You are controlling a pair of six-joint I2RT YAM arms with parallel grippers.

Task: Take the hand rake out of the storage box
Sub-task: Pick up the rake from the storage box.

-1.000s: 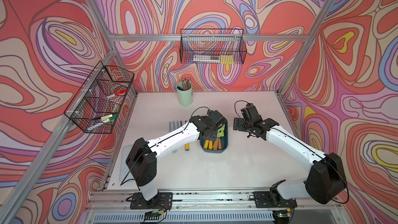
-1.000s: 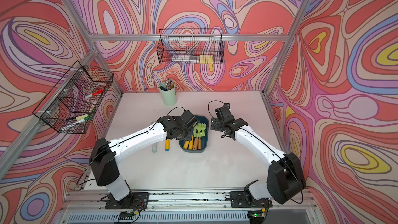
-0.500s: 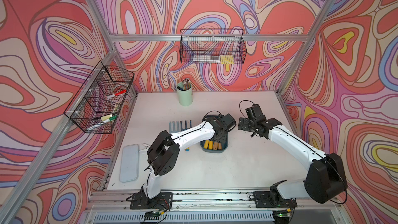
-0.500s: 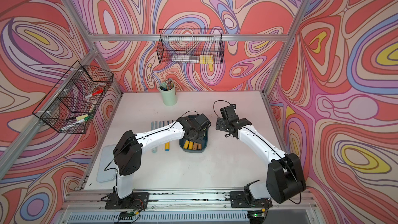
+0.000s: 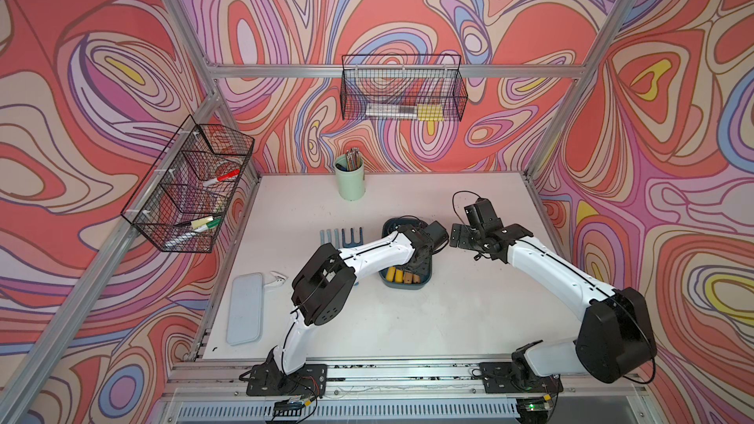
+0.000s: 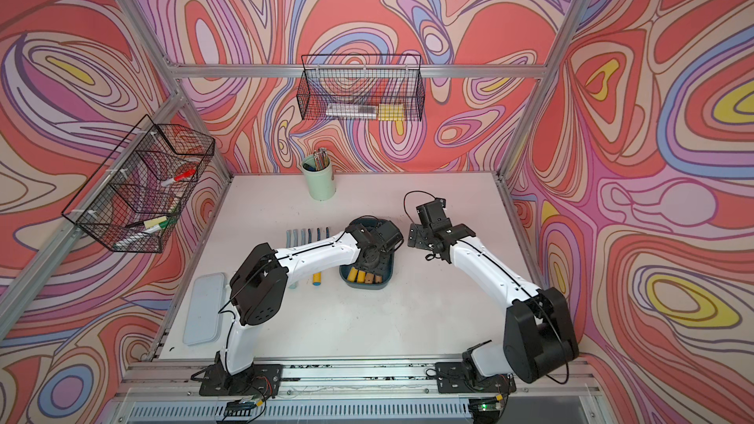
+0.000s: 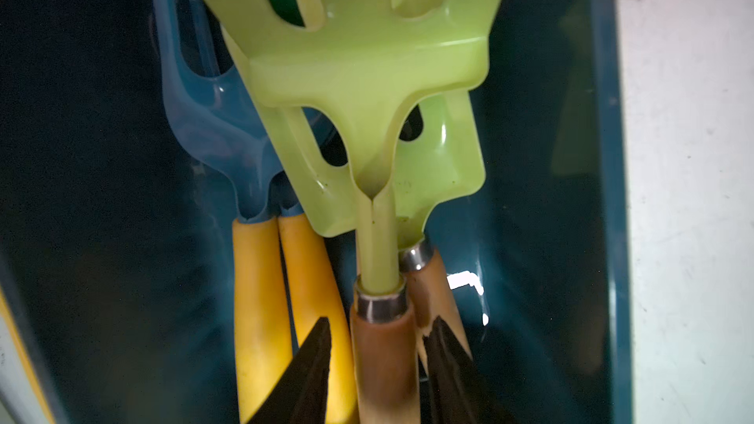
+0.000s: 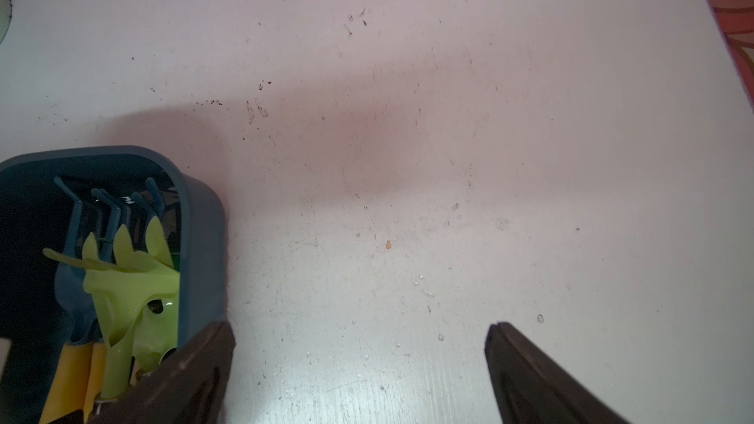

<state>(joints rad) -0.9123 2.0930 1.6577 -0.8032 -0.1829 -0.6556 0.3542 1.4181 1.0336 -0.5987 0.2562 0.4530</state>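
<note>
Left gripper: I have my left gripper (image 7: 381,320) down inside the box. Its black fingers (image 7: 314,369) are parted narrowly, one on each side of the rake's handle. A sliver of gap shows beside each finger, so I see no clamp on it.
Hand rake: the lime-green plastic hand rake (image 7: 367,75) with flat tines lies on top of the pile in the box. Its brown wooden handle (image 7: 383,360), with a metal collar, runs straight between my fingertips.
Storage box: the dark teal-blue plastic storage box (image 5: 404,286), with rounded corners and low walls, sits mid-table under my left wrist.
Box contents: under the rake lies a second lime-green flat blade (image 7: 444,165) with holes, on its own brown handle. Beside them are blue plastic tool heads (image 7: 204,128) on two yellow handles (image 7: 257,299). One blue head shows bent tines in the right wrist view.
Right gripper: my right gripper (image 8: 359,327) is spread wide and holds nothing. It hovers over the bare white table (image 5: 408,328), just beside the box.
On the table: a grey-blue tined tool (image 5: 328,236) and a dark blue tined tool (image 5: 352,237) lie side by side, left of the box.
Cup: the pale green cylindrical cup (image 5: 350,185) stands near the back wall, holding thin sticks.
Baskets: the black wire basket on the back wall (image 5: 402,91) holds a long pale item and a yellow one. The black wire basket on the left wall (image 5: 187,193) holds markers.
Lid: a pale blue flat lid (image 5: 245,307) lies at the table's left edge.
</note>
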